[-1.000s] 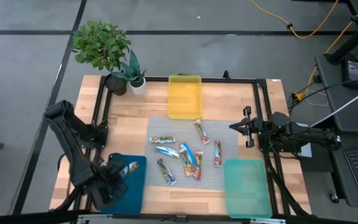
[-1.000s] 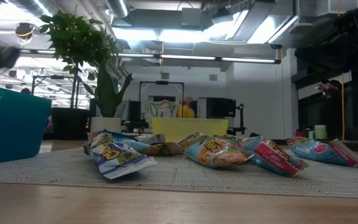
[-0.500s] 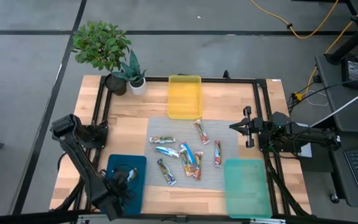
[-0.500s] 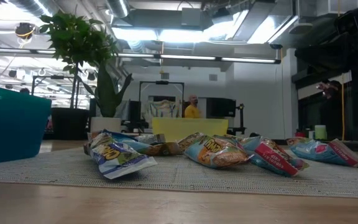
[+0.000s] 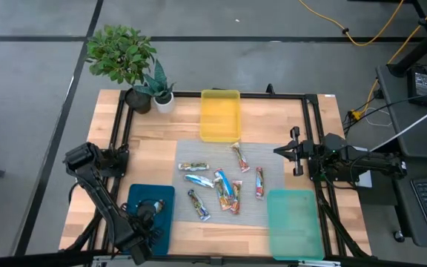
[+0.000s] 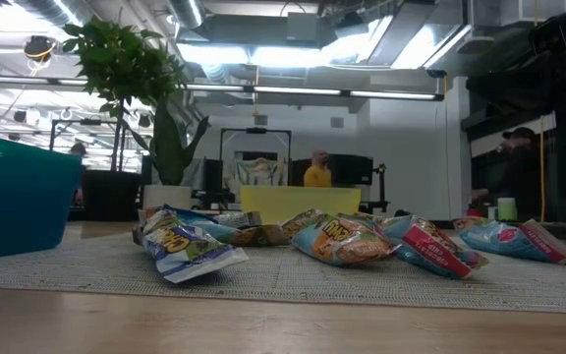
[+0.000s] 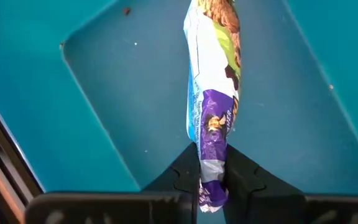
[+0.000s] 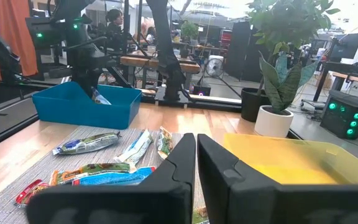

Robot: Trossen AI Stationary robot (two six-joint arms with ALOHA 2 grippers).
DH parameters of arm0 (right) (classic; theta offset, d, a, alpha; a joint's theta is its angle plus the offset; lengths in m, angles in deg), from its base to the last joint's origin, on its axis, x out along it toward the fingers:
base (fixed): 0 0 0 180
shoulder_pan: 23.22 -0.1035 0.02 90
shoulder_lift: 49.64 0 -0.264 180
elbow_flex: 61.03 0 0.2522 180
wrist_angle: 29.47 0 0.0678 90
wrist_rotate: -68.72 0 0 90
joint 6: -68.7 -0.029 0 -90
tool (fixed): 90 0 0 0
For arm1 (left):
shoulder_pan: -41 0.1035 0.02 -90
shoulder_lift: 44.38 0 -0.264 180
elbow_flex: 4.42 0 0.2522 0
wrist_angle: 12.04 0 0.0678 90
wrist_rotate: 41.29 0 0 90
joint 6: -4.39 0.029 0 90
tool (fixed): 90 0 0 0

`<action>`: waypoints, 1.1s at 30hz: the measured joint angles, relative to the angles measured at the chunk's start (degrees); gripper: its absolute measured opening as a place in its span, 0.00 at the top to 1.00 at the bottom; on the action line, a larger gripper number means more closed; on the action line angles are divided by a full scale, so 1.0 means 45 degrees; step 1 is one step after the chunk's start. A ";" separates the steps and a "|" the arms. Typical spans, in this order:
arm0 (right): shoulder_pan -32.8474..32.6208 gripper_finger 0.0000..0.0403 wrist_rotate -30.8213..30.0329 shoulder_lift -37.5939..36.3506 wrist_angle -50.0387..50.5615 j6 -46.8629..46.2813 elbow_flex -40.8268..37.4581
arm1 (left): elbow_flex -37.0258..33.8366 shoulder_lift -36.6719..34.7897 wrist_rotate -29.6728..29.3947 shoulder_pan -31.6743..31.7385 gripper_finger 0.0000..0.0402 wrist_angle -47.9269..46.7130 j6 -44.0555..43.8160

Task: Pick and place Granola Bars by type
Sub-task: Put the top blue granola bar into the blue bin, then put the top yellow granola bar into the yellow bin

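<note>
My left gripper [image 5: 145,217] hangs over the dark blue tray [image 5: 163,231] at the table's near left and is shut on a white, green and purple granola bar [image 7: 211,93]. The right wrist view shows that tray [image 8: 79,109] too, with the bar [image 8: 101,97] reaching down into it. Several other bars [image 5: 223,180] lie flat on the grey mat [image 5: 273,174] at mid-table; the low view shows them [image 6: 337,239] in a row. My right gripper [image 5: 289,151] waits shut by the mat's right edge, above the table. My left gripper pinches the bar's purple end [image 7: 210,163] between its two fingers [image 7: 241,177]. It comes from above, and the bar runs on in line with the fingers, down toward the blue tray's floor. Whether the bar's far end touches the floor, I cannot tell.
A yellow tray [image 5: 220,115] stands at the mat's far edge and a light teal tray [image 5: 295,222] at its near right corner. Two potted plants [image 5: 128,63] sit at the far left corner. A black frame [image 5: 308,126] borders the work area. People move in the room behind.
My left gripper has moved down and toward the table's near edge, carrying the bar lower into the blue tray; its arm has folded in closer. The bars on the mat have stayed put.
</note>
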 joint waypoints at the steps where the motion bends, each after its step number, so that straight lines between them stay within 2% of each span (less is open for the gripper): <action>1: -0.0001 0.95 -0.0001 0.0000 0.0003 0.0000 -0.0004 | 0.0000 0.0000 0.0044 0.0000 0.90 -0.0027 0.0005; 9: -0.0003 0.95 0.0001 0.0000 -0.0001 0.0001 -0.0003 | 0.0000 -0.0001 -0.0032 -0.0028 0.69 -0.0416 0.0901; 16: -0.0004 0.95 -0.0001 0.0000 -0.0001 0.0004 -0.0005 | 0.0000 -0.0636 0.0065 -0.0027 0.54 -0.2120 0.1005; 20: -0.0003 0.95 -0.0001 0.0000 0.0004 0.0001 -0.0001 | 0.0004 -0.1272 -0.0642 -0.0029 0.52 -0.2687 0.1015; 24: 0.0000 0.95 -0.0001 0.0000 0.0004 0.0000 0.0000 | 0.0005 -0.1996 -0.2179 -0.0027 0.53 -0.2724 0.1584; 29: -0.0001 0.95 0.0000 0.0000 0.0000 0.0000 0.0000 | 0.0005 -0.3216 -0.3978 0.0027 0.53 -0.2369 0.3917; 33: 0.0000 0.95 -0.0001 0.0000 0.0004 0.0003 -0.0002 | 0.0005 -0.4476 -0.4253 0.0526 0.53 -0.2368 0.5924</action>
